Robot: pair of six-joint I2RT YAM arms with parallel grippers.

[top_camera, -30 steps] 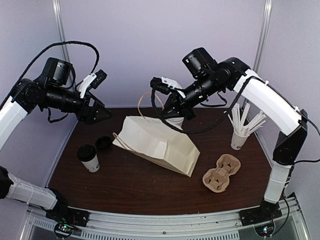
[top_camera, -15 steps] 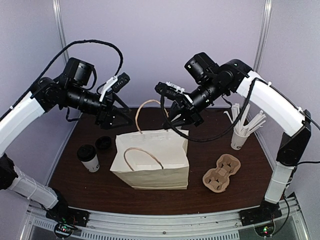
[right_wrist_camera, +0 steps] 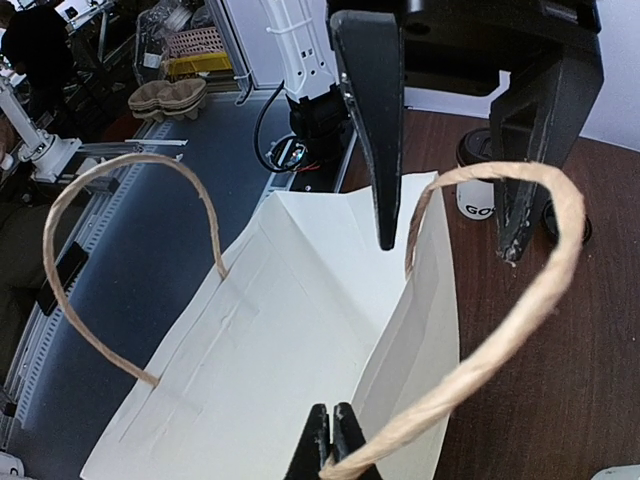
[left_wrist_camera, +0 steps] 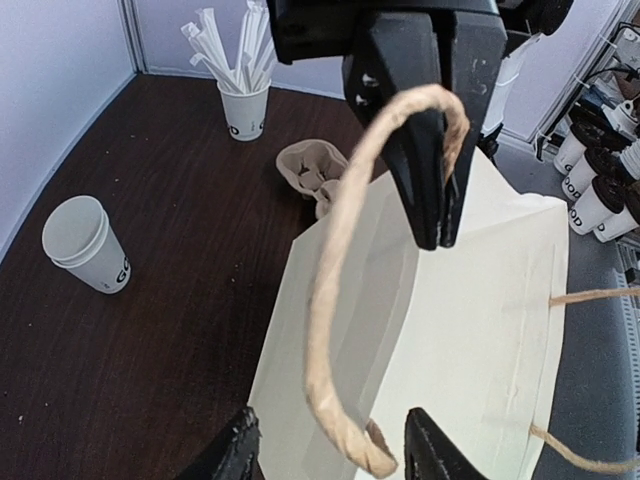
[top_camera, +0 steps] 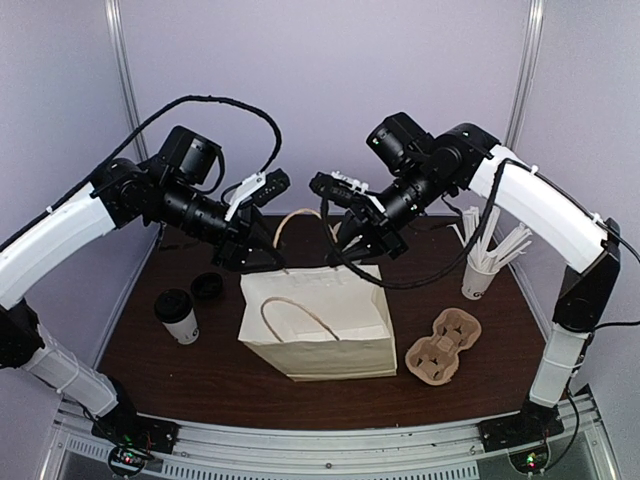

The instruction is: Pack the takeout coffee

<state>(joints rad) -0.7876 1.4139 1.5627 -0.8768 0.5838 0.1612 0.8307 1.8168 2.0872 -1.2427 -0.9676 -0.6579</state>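
Takeout coffee cup, lidded, stands on the bench at the left, just beside a loose black lid and clear of the paper bag, which stands upright mid-bench. From the left wrist I see a lidless white cup on the bag's far side. My right claw is pinched together on the far handle, holding the loop up. My left claw has its fingers apart, straddling that same loop. Stick cup and pulp carrier sit right of the bag
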